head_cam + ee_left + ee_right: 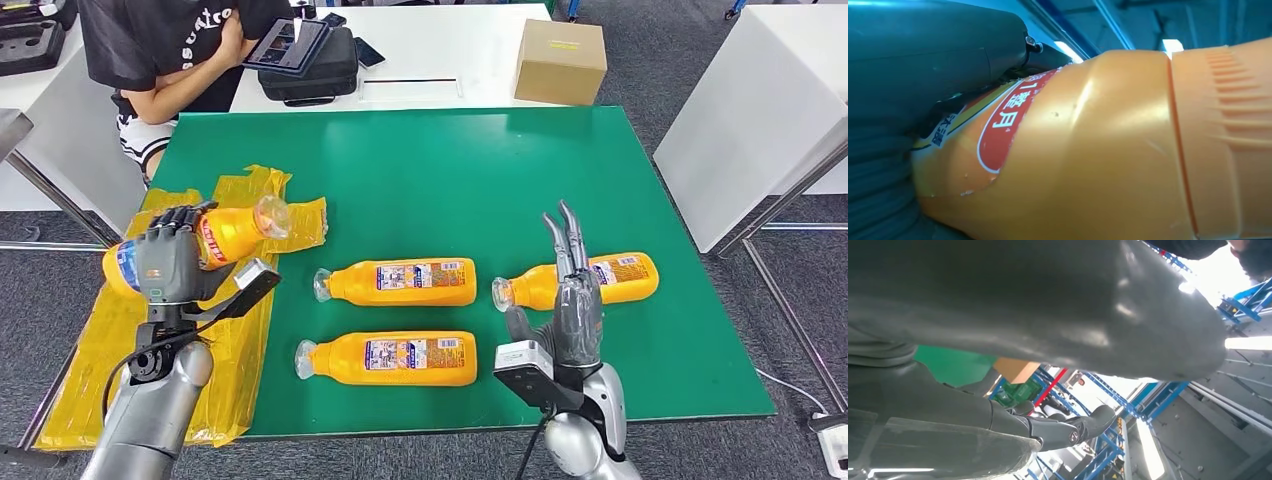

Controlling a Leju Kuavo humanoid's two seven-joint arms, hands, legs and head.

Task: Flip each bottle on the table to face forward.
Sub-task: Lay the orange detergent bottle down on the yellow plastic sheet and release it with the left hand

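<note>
Covering the table, a green mat (420,170) with three orange bottles (402,282) lying flat. Gripped in the left hand (170,262), a fourth orange bottle (235,232) over yellow plastic (90,360). Right hand (572,290) empty, fingers straight, near the rightmost bottle (625,275).

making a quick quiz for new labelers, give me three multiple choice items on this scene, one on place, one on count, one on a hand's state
1. Where is the cardboard box?
A. on the white table beyond the green mat
B. on the yellow plastic sheet
C. in the right hand

2. How many orange bottles lie on the green mat?
A. one
B. three
C. five

3. What is the left hand doing?
A. resting flat on the mat
B. holding an orange bottle
C. holding a tablet

Answers: 1 A, the box sits past the mat's far edge; 2 B, three bottles lie on the mat; 3 B, its fingers wrap the held bottle.
</note>
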